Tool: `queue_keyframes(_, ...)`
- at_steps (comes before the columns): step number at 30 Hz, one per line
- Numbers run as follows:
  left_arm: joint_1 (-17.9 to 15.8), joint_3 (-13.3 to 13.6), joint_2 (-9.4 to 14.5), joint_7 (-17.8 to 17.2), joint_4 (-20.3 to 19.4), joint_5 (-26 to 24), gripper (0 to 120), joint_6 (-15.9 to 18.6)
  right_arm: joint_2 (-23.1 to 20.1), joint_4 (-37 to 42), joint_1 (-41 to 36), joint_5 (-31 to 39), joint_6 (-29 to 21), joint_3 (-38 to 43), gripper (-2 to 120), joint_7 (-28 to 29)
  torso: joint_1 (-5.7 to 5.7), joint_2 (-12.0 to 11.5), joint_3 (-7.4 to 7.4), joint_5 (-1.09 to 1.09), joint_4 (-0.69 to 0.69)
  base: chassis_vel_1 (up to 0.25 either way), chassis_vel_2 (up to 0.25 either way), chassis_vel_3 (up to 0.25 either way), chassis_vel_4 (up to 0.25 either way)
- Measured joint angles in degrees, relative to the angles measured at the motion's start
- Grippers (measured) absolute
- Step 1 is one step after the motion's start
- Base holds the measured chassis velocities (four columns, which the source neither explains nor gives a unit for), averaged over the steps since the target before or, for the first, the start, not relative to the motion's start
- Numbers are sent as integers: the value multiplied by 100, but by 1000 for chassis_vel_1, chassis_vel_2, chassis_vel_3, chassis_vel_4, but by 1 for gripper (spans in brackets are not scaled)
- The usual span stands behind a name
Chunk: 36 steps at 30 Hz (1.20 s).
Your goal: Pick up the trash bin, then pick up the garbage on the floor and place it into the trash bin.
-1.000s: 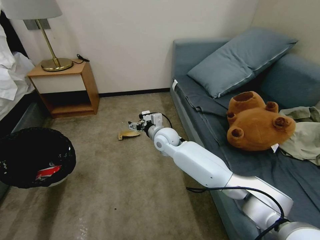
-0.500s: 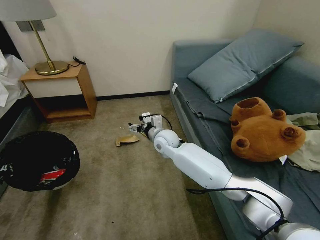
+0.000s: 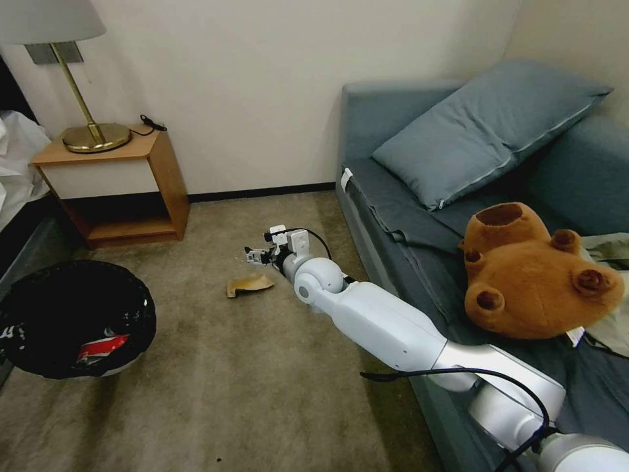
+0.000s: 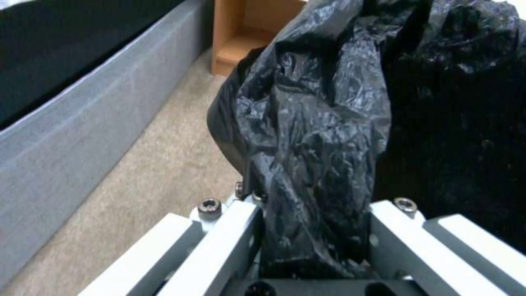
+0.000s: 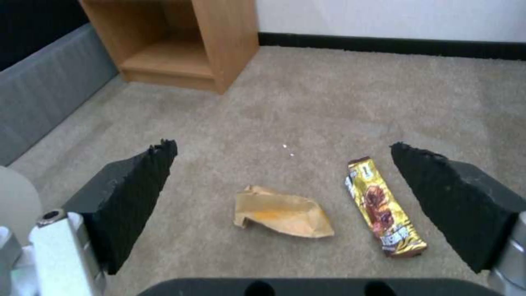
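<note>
Right claw (image 5: 285,172) wide open above paper scrap (image 5: 282,211) (candy wrapper (image 5: 384,207) beside); left claw (image 4: 312,230) clamps trash bin (image 3: 72,318) liner.

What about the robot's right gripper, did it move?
Yes. The right gripper, open, came down a little over the crumpled tan paper scrap.

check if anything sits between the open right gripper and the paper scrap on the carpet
Nothing visible does. The right gripper hangs open over bare carpet, with the tan paper scrap below and the candy wrapper lying apart beside it.
</note>
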Motion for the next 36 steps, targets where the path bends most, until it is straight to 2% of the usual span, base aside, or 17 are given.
queue_keyframes(14,-24,83,-97,3,-98,60,4,3,-23,12,-62,-29,17,-3,100,-5,0,0,0,1,1,-81,85,84,-79)
queue_keyframes(36,6,36,-71,3,-128,39,4,18,11,-4,-92,-78,31,-4,100,-11,0,0,0,0,1,-97,93,101,-94)
